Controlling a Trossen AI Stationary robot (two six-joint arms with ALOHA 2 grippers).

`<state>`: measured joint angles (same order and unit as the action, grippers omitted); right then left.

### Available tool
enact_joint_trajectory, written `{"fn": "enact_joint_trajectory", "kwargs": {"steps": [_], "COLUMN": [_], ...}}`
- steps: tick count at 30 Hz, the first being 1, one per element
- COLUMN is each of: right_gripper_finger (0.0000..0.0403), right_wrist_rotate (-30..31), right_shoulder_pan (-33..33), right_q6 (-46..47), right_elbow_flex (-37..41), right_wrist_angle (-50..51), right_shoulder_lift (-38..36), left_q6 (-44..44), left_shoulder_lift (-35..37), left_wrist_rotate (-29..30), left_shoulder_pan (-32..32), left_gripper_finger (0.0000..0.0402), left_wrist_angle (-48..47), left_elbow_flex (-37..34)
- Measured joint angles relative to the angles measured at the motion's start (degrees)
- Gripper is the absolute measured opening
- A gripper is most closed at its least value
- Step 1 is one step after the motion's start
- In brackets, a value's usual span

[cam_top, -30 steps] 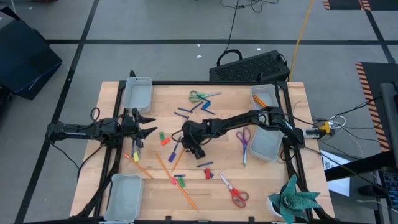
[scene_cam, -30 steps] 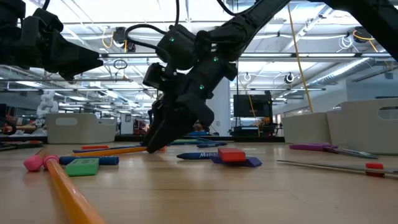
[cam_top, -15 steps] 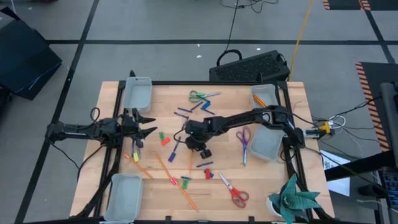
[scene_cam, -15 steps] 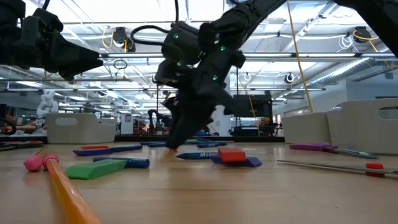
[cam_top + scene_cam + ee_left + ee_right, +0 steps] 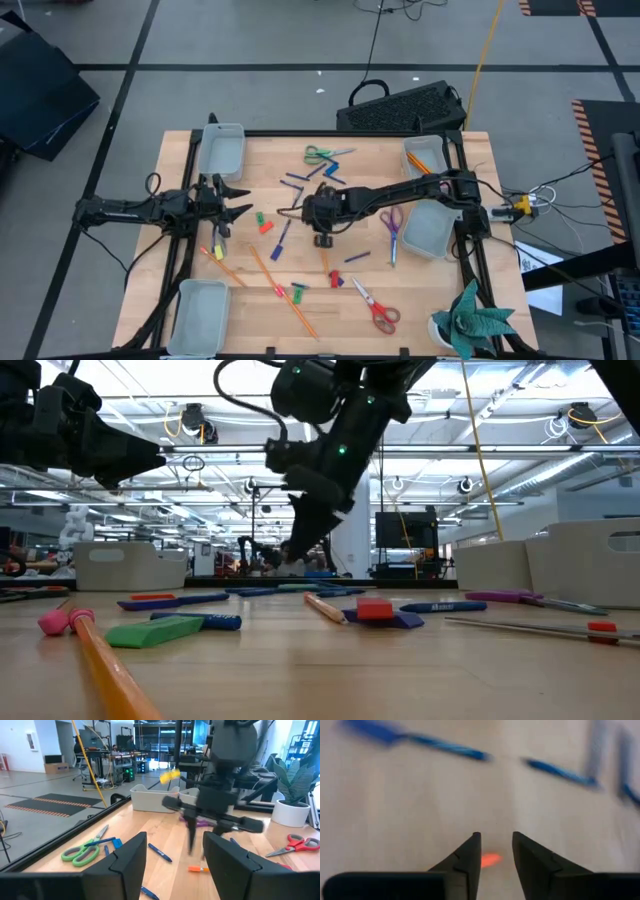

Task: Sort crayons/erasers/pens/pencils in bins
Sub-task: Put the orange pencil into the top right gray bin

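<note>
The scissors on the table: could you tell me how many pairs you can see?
3. The green-handled scissors lie at the far edge, the purple-handled scissors beside the right-hand bin, and the red-handled scissors near the front edge. None looks hidden.

You have a light wooden table point(image 5: 470, 160) with grey bins point(image 5: 222, 150) near its corners. Pens point(image 5: 280, 240), pencils point(image 5: 283, 291), crayons point(image 5: 265, 226) and scissors point(image 5: 376, 308) lie scattered across its middle.
</note>
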<state>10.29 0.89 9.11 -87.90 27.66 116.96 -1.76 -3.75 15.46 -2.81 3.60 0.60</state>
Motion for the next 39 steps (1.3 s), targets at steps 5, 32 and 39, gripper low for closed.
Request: {"fn": "enact_joint_trajectory", "kwargs": {"steps": [5,32,39], "right_gripper_finger": [0.0133,0.0107,0.0035], "right_wrist_rotate": [1.47,7.53,7.42], "right_shoulder_pan": [2.23,4.82,4.17], "right_q6": [20.96,51.5,54.96], "right_elbow_flex": [0.0,-0.11,-0.11], "right_wrist_angle": [2.13,4.42,4.25], "right_shoulder_lift": [-0.08,5.78,5.78], "left_q6": [0.01,0.0,0.0], "left_shoulder_lift": [0.01,0.02,0.01], "left_wrist_rotate": [0.0,-0.04,-0.04], "left_shoulder_pan": [0.0,-0.02,-0.01], "left_gripper_finger": [0.0198,0.0198,0.0198], "left_wrist_angle": [0.0,-0.17,-0.22], "left_elbow_flex": [0.0,0.0,0.0]}}
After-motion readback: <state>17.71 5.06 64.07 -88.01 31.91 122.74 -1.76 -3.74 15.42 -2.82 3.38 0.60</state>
